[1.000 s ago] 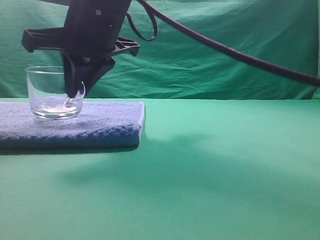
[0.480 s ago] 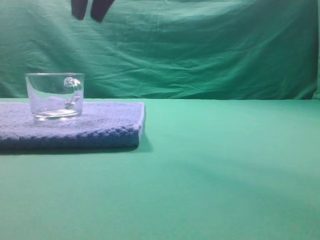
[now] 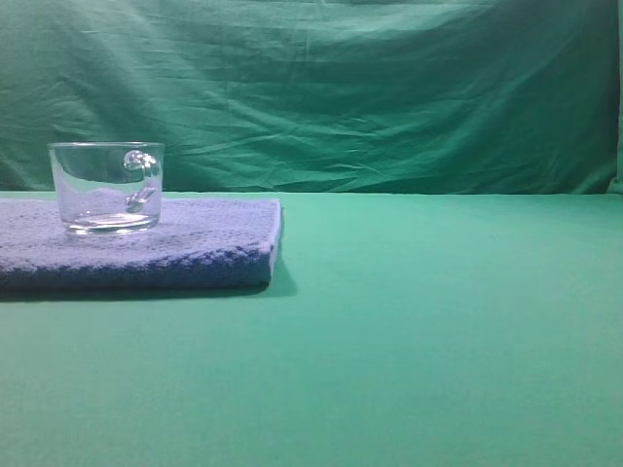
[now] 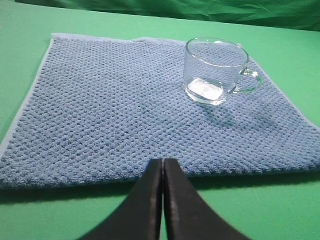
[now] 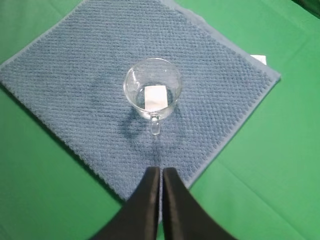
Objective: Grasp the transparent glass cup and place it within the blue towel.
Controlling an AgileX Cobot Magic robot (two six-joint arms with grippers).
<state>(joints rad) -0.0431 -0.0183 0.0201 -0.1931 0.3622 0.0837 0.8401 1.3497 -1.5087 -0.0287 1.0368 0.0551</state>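
Observation:
The transparent glass cup [image 3: 107, 187] stands upright on the blue towel [image 3: 195, 243] at the left, free of any grip. From the left wrist it shows as the cup [image 4: 216, 70] on the towel [image 4: 115, 110], handle to the right. From high above, the right wrist view has the cup [image 5: 152, 91] near the middle of the towel [image 5: 75, 75], its handle pointing at my right gripper [image 5: 161, 171], which is shut and empty. My left gripper [image 4: 163, 162] is shut and empty at the towel's near edge. No gripper shows in the exterior view.
Green cloth covers the table [image 3: 438, 331] and hangs as a backdrop [image 3: 389, 97]. A small white tag [image 5: 258, 59] sticks out at the towel's far right edge.
The right arm, which stood at the cup a second ago, has risen out of the exterior view. The cup stays on the towel, unmoved.

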